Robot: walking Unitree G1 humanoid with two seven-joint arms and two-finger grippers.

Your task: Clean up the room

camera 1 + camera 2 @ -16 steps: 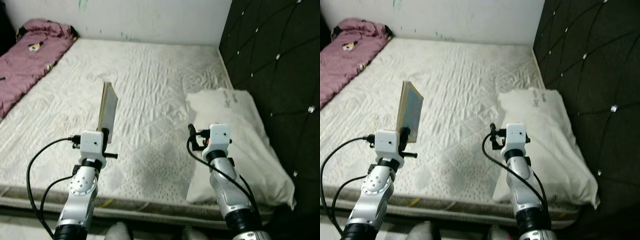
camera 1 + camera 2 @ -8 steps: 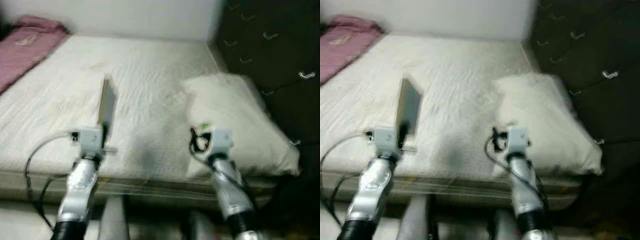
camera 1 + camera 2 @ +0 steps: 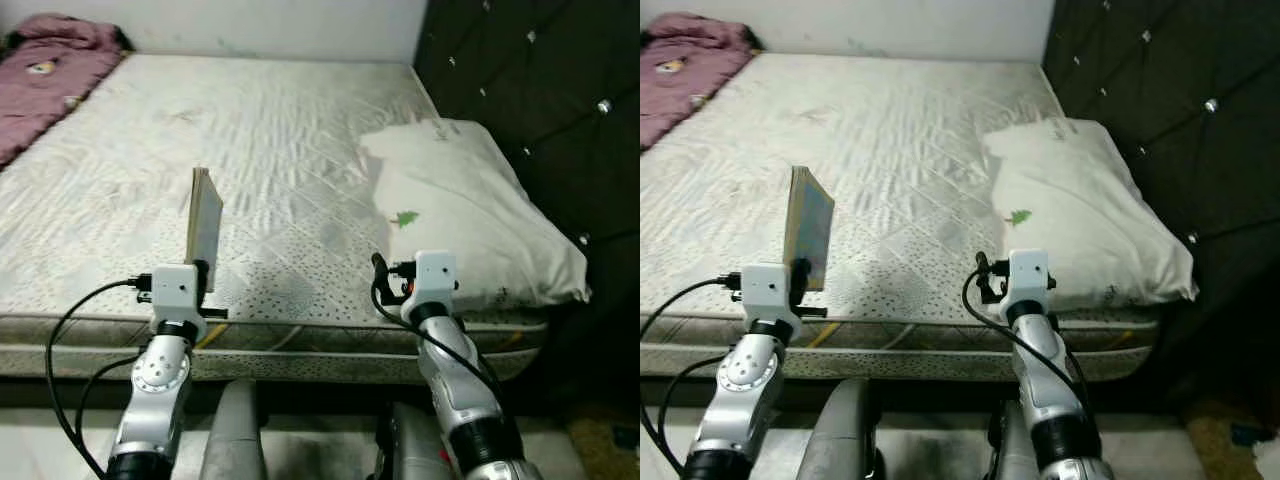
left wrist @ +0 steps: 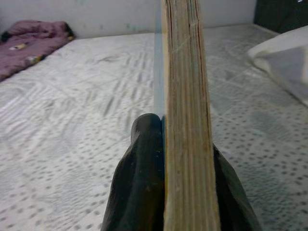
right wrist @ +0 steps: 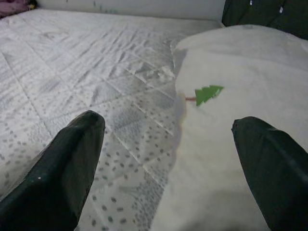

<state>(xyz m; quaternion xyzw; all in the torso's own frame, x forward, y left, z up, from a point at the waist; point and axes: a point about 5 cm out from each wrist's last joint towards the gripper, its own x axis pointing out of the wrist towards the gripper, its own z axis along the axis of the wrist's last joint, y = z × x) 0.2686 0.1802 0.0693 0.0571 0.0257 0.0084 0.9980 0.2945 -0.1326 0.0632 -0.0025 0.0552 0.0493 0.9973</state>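
Note:
A thin book with yellowed pages stands upright on edge in my left gripper, which is shut on its lower end. It hangs above the front part of the bare white mattress. In the left wrist view the black fingers press both covers of the book. My right gripper is open with nothing between its fingers, just in front of the white pillow and low over the mattress's front right part.
The pillow bears a small green tree mark and lies against the black tufted headboard on the right. A pink blanket is bunched at the far left of the mattress. The bed's front edge runs across just before my wrists.
The whole picture has shifted and blurred in between, so the camera moved: the bed's front edge and floor now show. The book stays in the left gripper; the right stays open.

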